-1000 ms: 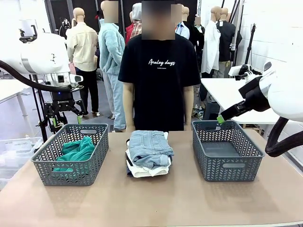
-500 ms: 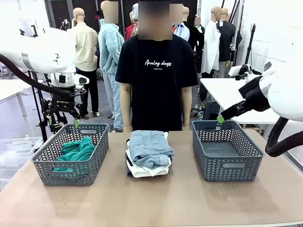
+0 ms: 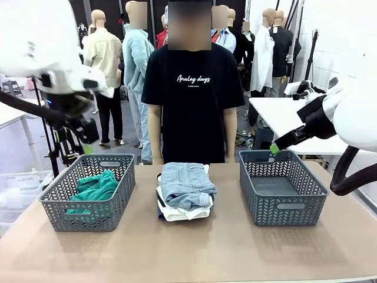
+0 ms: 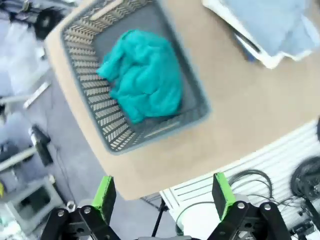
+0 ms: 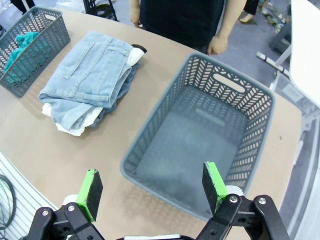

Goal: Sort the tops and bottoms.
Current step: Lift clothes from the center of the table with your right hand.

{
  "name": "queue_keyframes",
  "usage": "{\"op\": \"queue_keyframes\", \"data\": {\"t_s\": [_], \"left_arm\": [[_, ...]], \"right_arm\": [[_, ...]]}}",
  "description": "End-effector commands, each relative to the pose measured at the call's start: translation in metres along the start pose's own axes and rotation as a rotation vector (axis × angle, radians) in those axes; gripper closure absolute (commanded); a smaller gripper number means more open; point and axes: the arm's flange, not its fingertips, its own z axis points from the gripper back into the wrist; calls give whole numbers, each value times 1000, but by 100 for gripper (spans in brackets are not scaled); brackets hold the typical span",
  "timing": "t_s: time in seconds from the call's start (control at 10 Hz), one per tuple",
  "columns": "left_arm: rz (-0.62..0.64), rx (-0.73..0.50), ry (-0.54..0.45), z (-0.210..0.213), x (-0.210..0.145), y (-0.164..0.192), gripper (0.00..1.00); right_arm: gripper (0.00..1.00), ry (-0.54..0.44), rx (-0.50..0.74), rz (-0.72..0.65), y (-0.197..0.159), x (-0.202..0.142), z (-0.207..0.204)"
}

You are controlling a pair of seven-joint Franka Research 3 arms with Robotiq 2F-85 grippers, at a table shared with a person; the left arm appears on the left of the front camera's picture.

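Lying crumpled in the grey left basket [image 3: 88,210], the teal-green top [image 3: 97,187] is well apart from the bottoms [image 3: 184,197]. These are folded in a stack at the middle of the table [image 3: 194,253], pale-blue denim [image 3: 185,181] on top and a white garment [image 3: 177,214] beneath. The left gripper [image 4: 162,192] hangs high by the left basket, fingers spread wide and empty. The right gripper [image 5: 152,186] hovers over the right basket [image 5: 150,150], its near rim, fingers wide apart and holding nothing.
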Motion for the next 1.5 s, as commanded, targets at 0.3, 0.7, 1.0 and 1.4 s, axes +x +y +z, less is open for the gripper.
{"op": "queue_keyframes", "data": {"t_s": [0.3,0.7,1.0,1.4], "left_arm": [[-39,-355,-39,12,-10,70,0],[4,-175,-153,-5,7,57,0],[-39,-261,-111,-10,12,62,0],[-39,-261,-111,-10,12,62,0]], "right_arm": [[0,-6,14,1,-1,0,-2],[0,-6,14,1,-1,0,-2],[0,0,0,0,0,0,0],[0,0,244,79,23,94,-90]]}}
